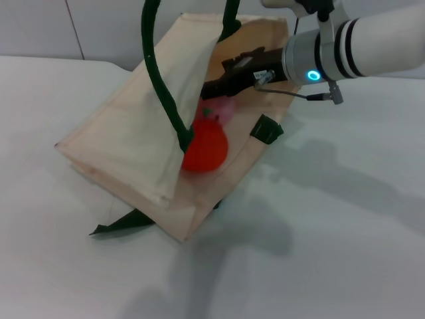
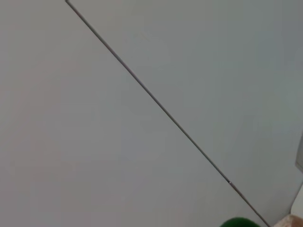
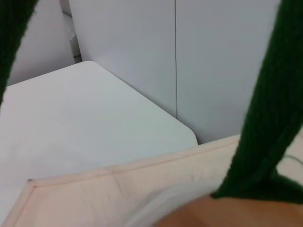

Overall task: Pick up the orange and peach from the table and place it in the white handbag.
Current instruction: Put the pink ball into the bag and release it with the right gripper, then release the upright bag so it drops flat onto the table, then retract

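Note:
The white handbag (image 1: 126, 139) lies tilted on the table, its mouth held open by a dark green handle (image 1: 159, 73) that runs up out of the head view. Inside the mouth rests the orange (image 1: 206, 147), bright orange-red. Just behind it, the pale pink peach (image 1: 228, 109) shows partly, right under my right gripper (image 1: 216, 86), which reaches into the bag from the right. Whether it touches the peach is unclear. The right wrist view shows the bag's cream rim (image 3: 118, 189) and a green handle (image 3: 265, 132) close up. My left gripper is out of view.
A green tab (image 1: 266, 129) sits on the bag's lower panel, and a second handle (image 1: 123, 222) lies flat on the white table (image 1: 345, 232) in front of the bag. A panelled wall (image 2: 142, 118) stands behind. A bit of green handle (image 2: 238, 222) shows in the left wrist view.

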{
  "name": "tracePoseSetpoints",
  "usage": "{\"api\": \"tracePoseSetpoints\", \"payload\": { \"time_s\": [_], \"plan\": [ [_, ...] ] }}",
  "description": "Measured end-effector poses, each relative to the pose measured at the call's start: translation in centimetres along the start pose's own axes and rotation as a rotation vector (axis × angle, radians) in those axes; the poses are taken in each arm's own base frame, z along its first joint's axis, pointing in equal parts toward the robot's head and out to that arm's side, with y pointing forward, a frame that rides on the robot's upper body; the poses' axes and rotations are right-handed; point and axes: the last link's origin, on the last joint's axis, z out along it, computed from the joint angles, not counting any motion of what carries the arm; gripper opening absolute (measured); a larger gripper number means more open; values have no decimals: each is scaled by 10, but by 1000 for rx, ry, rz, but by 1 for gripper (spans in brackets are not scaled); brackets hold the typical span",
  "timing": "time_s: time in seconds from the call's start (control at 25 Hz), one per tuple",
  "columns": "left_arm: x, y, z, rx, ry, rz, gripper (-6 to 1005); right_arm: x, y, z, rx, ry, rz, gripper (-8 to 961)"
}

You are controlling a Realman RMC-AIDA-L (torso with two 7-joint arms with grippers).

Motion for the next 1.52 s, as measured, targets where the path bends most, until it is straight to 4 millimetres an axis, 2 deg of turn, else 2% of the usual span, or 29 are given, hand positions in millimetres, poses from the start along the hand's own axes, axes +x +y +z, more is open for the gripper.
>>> {"api": "tracePoseSetpoints", "payload": {
  "time_s": [0.28, 0.48, 0.68, 1.04, 1.2, 1.36, 1.52],
  "plan": [
    [-6, -3, 0, 22, -19, -15, 240, 15, -8, -3, 25, 65, 36, 882],
    [-15, -9, -1, 44, -21, -61, 243, 35, -20, -9, 96, 193, 49, 881],
    [-27, -13, -2, 64, -17, -92, 246, 57, -34, -21, 143, 240, 92, 880],
    [-48, -14, 5, 81, -39, -138, 251, 65, -51, -59, 157, 133, 163, 873],
    [-55, -16, 7, 93, -44, -167, 253, 68, -61, -77, 221, 78, 181, 873],
    [-60, -20, 10, 112, -29, -203, 256, 67, -73, -106, 304, -31, 202, 873],
    [-66, -20, 13, 115, -13, -237, 258, 70, -82, -123, 367, -126, 246, 874]
  ]
}}
